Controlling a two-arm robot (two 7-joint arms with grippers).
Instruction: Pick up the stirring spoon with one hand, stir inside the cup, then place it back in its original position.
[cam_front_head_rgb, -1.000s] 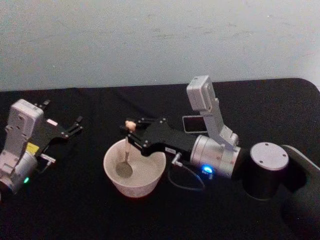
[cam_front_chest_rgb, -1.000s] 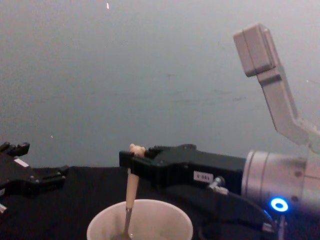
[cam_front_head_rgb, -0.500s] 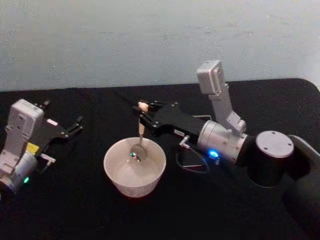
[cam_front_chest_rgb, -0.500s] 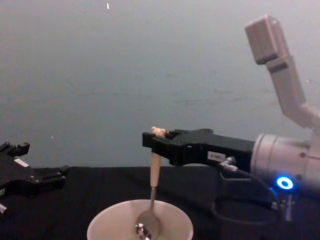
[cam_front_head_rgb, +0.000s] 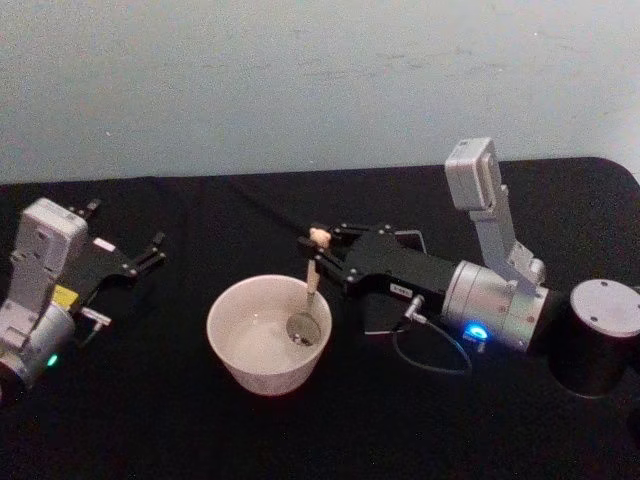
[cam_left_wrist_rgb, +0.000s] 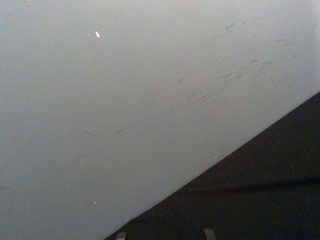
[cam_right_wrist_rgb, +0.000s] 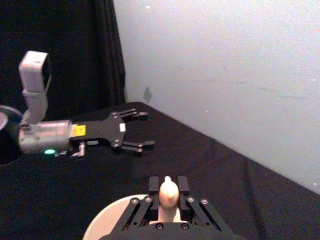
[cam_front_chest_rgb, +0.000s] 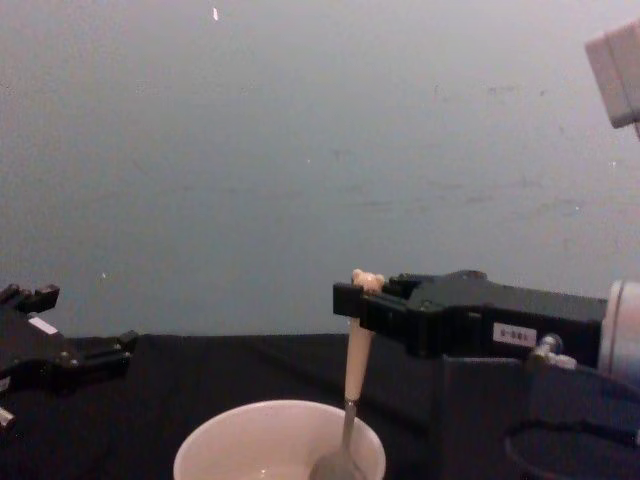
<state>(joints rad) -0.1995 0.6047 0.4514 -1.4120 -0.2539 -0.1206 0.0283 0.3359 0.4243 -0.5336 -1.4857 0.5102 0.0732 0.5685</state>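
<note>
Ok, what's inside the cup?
The stirring spoon dips its metal bowl into the cup near the right side, handle held by the right gripper. The spoon covers the floor beneath; liquid cannot be told.

Head hi, chest lo, same cup (cam_front_head_rgb: 262, 372)

Black table (cam_front_head_rgb: 190, 425) carries the cream cup (cam_front_head_rgb: 262, 350) and the dark square holder (cam_front_chest_rgb: 470, 402)

1. The cup (cam_front_head_rgb: 262, 372) is set near the middle of the table (cam_front_head_rgb: 150, 430).
2. The stirring spoon (cam_front_head_rgb: 313, 272) is held nearly upright by the right gripper (cam_front_head_rgb: 318, 243), with its bowl inside the cup's right side.
3. The box holder (cam_front_chest_rgb: 480, 420) is placed right of the cup, under the right gripper.
4. The left gripper (cam_front_head_rgb: 155, 250) is parked far left, well apart from the cup.
</note>
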